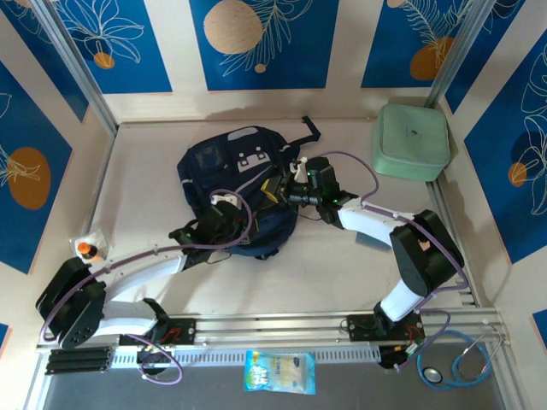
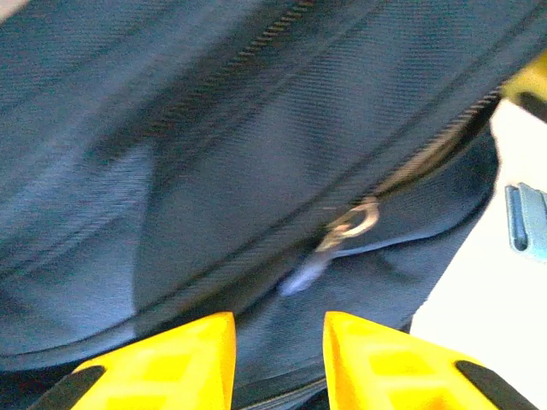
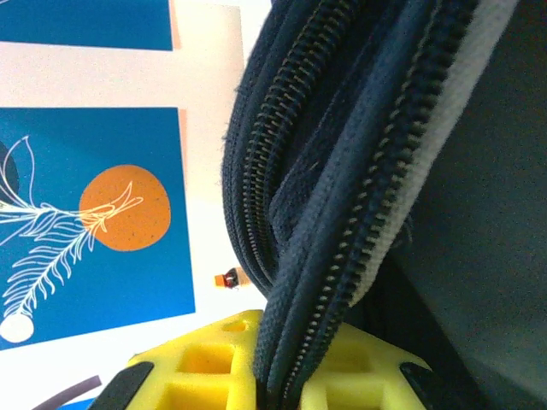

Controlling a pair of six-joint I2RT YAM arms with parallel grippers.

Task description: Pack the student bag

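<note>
The zipper pull (image 2: pixel 346 235) on the student bag (image 2: pixel 256 154) is blurred.

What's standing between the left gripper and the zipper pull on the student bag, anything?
Nothing visible. In the left wrist view the left gripper sits close against the student bag, jaws apart. The zipper pull lies just beyond their tips with no object in between.

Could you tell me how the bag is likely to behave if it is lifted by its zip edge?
Probably floppy: the bag lies slumped and creased, so it would likely sag when lifted. Its woven fabric looks grippy, not slippery. The zip edge pinched by the right end effector seems thin, so it may fold.
</note>
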